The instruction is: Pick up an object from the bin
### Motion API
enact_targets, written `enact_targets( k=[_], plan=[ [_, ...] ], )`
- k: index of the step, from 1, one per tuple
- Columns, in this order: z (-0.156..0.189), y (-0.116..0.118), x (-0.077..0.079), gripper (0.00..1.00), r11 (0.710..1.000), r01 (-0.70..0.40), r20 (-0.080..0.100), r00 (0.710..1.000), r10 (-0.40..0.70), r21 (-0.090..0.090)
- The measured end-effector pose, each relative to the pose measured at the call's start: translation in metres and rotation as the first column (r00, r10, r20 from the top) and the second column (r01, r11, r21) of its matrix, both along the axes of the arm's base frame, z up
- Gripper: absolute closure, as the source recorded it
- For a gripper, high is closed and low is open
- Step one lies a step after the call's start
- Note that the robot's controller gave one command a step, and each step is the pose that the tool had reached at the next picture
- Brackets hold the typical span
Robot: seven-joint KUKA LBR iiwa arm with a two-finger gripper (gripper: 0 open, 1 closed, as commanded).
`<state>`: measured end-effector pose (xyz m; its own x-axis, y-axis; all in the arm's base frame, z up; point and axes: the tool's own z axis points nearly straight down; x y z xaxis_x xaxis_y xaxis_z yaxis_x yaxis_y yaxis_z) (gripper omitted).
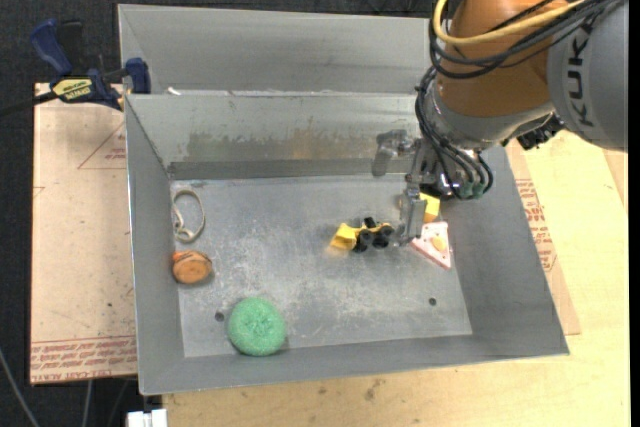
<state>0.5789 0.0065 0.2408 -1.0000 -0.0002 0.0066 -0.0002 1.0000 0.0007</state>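
My gripper (409, 230) reaches down into the right half of the bin, its tip close to the floor. Just left of it, touching or nearly touching, lies a small yellow and black toy (360, 236). Immediately to its right lies a white wedge-shaped thing with a red edge (436, 244). A small yellow piece (430, 207) shows just above the wedge, partly hidden behind the gripper.
Along the bin's left side lie a pale cord loop (187, 213) and, below it, a brown round disc (191, 267). A green fuzzy ball (257, 326) rests near the front wall. The arm's orange cover and cables hang over the back right corner.
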Motion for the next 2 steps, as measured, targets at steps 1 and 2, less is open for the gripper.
enact_targets(
  k=[1, 2],
  plan=[
    [0.005, 0.000, 0.001, 0.00, 1.000, 0.000, 0.008, 1.000, 0.000, 0.000],
    [-0.068, -0.012, 0.004, 0.00, 0.999, 0.054, 0.013, 0.998, -0.054, 0.001]
  ],
)
